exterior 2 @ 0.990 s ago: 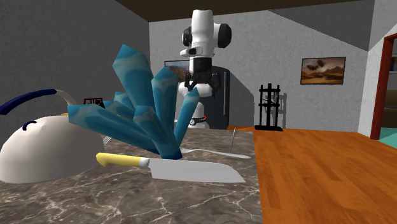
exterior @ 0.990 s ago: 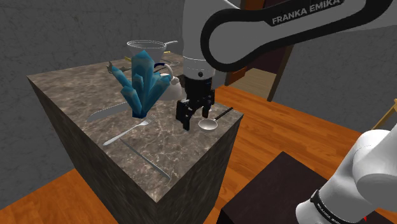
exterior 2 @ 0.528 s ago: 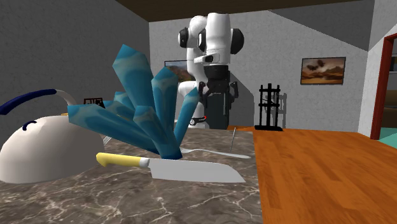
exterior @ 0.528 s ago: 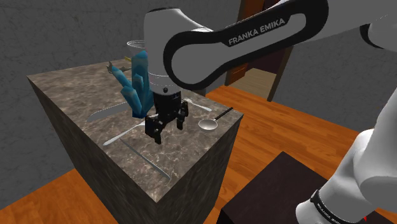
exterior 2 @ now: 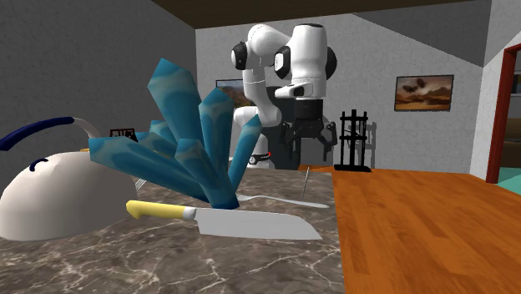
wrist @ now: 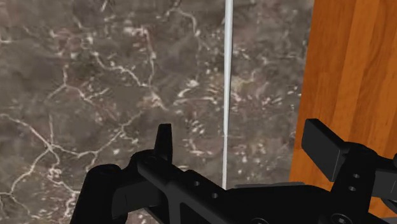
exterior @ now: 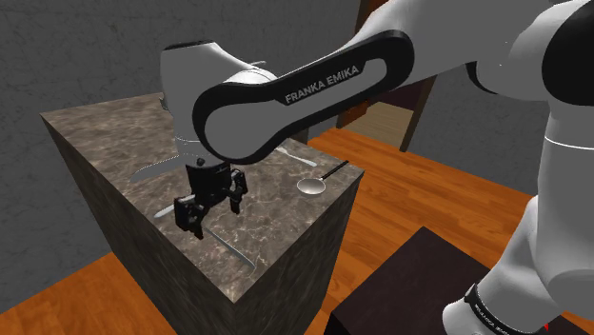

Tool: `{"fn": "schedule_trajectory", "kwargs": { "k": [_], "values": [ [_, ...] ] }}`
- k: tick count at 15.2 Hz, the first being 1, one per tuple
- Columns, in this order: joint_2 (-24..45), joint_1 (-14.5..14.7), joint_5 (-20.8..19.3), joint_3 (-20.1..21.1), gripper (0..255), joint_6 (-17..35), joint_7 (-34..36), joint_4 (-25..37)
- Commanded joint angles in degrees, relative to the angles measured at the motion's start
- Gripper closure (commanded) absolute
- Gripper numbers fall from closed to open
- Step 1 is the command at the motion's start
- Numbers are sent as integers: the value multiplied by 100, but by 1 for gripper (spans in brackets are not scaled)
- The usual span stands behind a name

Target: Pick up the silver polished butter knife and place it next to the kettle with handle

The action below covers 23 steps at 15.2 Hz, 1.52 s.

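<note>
Butter knife [wrist: 226, 95] lies under gripper [wrist: 245, 149], btwn its spread fingers [wrist: 164, 141].

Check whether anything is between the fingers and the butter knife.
Nothing visible does. The open gripper hangs above the butter knife, which lies on the bare marble countertop, in line with the gap between the fingers. No other item lies between them.

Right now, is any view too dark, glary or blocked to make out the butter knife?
Shoulder view: even light, no glare, but the arm covers the far part of the counter, and the butter knife is a faint thin line. Wrist view: it shows as a crisp pale streak on dark marble, between the open jaws. Second exterior view: the blue crystal looms in front.
</note>
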Motion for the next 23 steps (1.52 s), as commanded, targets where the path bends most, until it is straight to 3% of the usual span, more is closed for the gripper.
{"fn": "schedule_trajectory", "kwargs": {
  "k": [1,6,13,14,23],
  "values": [
    [91,22,-49,-19,0,134,28,-50],
    [223,45,-129,-57,0,434,80,-232],
    [224,45,-130,-57,0,432,81,-230],
    [224,45,-130,-57,255,432,81,-230],
    [224,45,-130,-57,255,433,81,-231]
  ]
}}
